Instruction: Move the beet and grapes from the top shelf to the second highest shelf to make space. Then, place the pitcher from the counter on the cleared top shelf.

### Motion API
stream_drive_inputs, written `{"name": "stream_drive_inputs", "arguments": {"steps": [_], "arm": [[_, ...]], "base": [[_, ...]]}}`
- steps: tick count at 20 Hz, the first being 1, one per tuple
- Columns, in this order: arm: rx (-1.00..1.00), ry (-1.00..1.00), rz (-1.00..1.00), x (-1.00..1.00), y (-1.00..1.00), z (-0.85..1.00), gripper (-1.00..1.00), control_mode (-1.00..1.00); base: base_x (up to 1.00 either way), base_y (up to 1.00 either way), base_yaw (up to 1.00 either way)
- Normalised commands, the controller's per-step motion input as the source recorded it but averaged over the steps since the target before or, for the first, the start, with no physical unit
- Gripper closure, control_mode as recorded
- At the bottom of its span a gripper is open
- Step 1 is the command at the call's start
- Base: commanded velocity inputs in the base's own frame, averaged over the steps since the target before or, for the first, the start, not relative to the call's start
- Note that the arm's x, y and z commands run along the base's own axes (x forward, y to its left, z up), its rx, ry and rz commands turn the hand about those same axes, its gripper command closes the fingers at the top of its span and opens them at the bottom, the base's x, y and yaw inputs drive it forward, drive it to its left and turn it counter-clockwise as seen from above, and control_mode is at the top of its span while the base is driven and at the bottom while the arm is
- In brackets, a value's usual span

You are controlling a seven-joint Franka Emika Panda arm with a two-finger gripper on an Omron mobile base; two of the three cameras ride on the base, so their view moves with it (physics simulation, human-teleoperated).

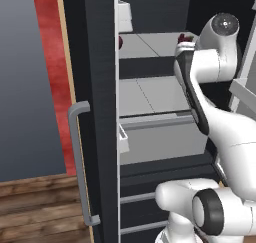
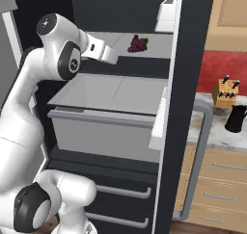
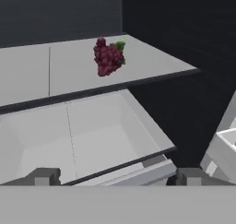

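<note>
Grapes [image 3: 109,57] lie on the pale-grey top shelf [image 3: 152,61] inside the fridge

In the left base view the fridge's door edge covers most of a dark-red thing [image 1: 120,42] at the left end of the top shelf [image 1: 150,44]; too little shows to tell what it is. The arm hides all but a sliver of the grapes [image 1: 184,37] there. In the right base view the arm covers the left part of the top shelf, and the pitcher [image 2: 236,118] on the bench [image 2: 212,132] is cut by the right edge. Only the end effector [image 3: 117,177] fingertips [image 3: 44,176] show in the hand view.
</note>
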Motion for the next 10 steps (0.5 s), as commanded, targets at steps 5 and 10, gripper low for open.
{"name": "stream_drive_inputs", "arguments": {"steps": [5, 10], "arm": [[0.0, 0.01, -0.07, 0.42, -0.34, 0.0, -1.0, -1.0], [0.0, 0.1, -0.05, 0.54, -0.38, 0.0, -1.0, -1.0]], "base": [[0.0, 0.0, 0.0], [0.0, 0.0, 0.0]]}}
